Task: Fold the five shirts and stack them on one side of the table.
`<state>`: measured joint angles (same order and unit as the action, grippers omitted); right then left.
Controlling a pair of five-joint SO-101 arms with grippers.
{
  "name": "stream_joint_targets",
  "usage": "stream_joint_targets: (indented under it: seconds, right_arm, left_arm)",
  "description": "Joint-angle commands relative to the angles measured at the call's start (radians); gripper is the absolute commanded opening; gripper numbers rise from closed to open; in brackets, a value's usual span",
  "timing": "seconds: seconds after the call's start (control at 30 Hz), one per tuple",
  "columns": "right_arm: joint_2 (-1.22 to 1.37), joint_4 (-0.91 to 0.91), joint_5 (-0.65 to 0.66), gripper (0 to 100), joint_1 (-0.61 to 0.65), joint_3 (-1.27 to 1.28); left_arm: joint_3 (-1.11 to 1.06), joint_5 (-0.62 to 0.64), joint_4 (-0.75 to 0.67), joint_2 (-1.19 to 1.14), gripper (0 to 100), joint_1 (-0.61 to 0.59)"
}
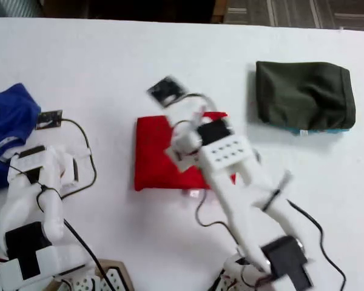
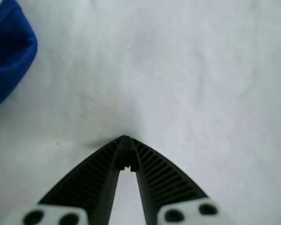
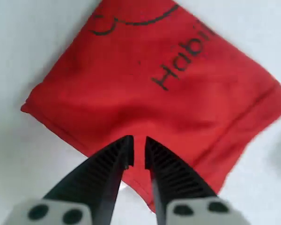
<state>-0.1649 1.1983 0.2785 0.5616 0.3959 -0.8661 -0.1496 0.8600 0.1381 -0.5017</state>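
Note:
A folded red shirt (image 1: pixel 155 154) lies in the middle of the white table (image 1: pixel 109 60). The right arm (image 1: pixel 230 157) stretches over it. In the right wrist view my right gripper (image 3: pixel 137 140) hangs above the red shirt (image 3: pixel 145 84) near one edge, its jaws a narrow gap apart with nothing between them. A crumpled blue shirt (image 1: pixel 9 121) lies at the table's left edge. The left arm (image 1: pixel 33 176) stands just beside it. My left gripper (image 2: pixel 125 140) is shut and empty over bare table, with the blue shirt (image 2: pixel 9 51) off to one side. A folded dark green shirt (image 1: pixel 304 94) rests at the right.
A teal layer (image 1: pixel 315 130) peeks out under the green shirt. Cables (image 1: pixel 85 176) trail from both arms across the near part of the table. The table's far edge (image 1: pixel 170 21) meets a dark floor.

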Motion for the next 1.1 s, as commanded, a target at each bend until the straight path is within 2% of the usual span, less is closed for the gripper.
stream_joint_targets:
  seconds: [0.0,0.33,0.53,0.67,0.87,1.07]
  right_arm:
    - [0.114,-0.047,-0.009,6.3,0.044,-0.046]
    - [0.245,-0.031,-0.009,6.2,0.054,0.025]
    - [0.125,0.004,-0.009,6.2,-0.041,-0.101]
    - [0.031,0.021,-0.009,6.6,-0.170,-0.222]
    - [0.183,-0.044,-0.009,6.7,-0.346,-0.295]
    - [0.443,-0.071,-0.017,6.3,-0.375,-0.442]
  left_arm:
    - [0.028,-0.002,0.006,-0.002,3,-0.008]
    - [0.028,-0.002,0.006,-0.002,3,-0.008]
    - [0.028,-0.002,0.006,-0.002,3,-0.006]
    - [0.070,-0.006,0.075,0.006,3,0.008]
    - [0.217,-0.011,0.311,0.014,3,0.161]
    - [0.157,-0.078,0.336,0.193,3,0.387]
